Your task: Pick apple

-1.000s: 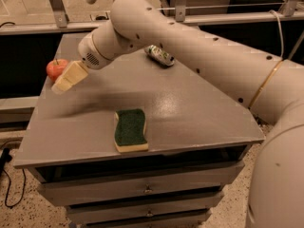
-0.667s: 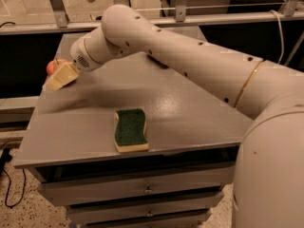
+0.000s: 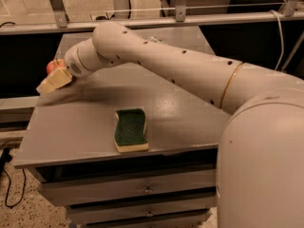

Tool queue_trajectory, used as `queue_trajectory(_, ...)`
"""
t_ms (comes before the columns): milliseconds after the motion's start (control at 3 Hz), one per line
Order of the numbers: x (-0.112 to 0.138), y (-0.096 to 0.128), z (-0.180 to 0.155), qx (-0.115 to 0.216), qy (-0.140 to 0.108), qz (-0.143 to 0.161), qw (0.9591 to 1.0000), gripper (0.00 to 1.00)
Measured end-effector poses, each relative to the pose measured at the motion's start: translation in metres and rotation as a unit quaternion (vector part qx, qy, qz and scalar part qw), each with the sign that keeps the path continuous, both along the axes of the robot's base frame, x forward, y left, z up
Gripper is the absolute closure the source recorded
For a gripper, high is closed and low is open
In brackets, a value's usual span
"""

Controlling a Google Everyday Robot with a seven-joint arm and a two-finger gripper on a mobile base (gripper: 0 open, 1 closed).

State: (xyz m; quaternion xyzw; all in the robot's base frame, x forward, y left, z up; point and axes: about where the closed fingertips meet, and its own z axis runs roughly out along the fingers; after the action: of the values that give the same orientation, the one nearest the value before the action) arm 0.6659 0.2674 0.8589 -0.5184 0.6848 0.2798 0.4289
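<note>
The apple (image 3: 52,65) is small and red and sits at the far left edge of the grey table (image 3: 190,122); only its top shows. My gripper (image 3: 53,81) is right in front of the apple and covers its lower part. I cannot tell whether the gripper touches the apple. My white arm (image 3: 190,75) reaches across the table from the right.
A green and yellow sponge (image 3: 129,128) lies near the table's front edge. Drawers (image 3: 147,189) sit under the tabletop. A metal rail (image 3: 142,22) runs along the back. The table's left edge drops off just beside the apple.
My arm has swung left and the gripper has moved to the table's left edge, right up to the apple. The sponge has not moved.
</note>
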Motion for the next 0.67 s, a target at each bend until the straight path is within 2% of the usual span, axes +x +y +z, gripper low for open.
queue_trajectory(333,0.0073,0.0043,-0.0101,0.011,-0.004,-0.012,0.9999,0.15)
queue_trajectory(667,0.0141,0.0021,-0.0138,0.028,-0.011,-0.021,0.9993,0.46)
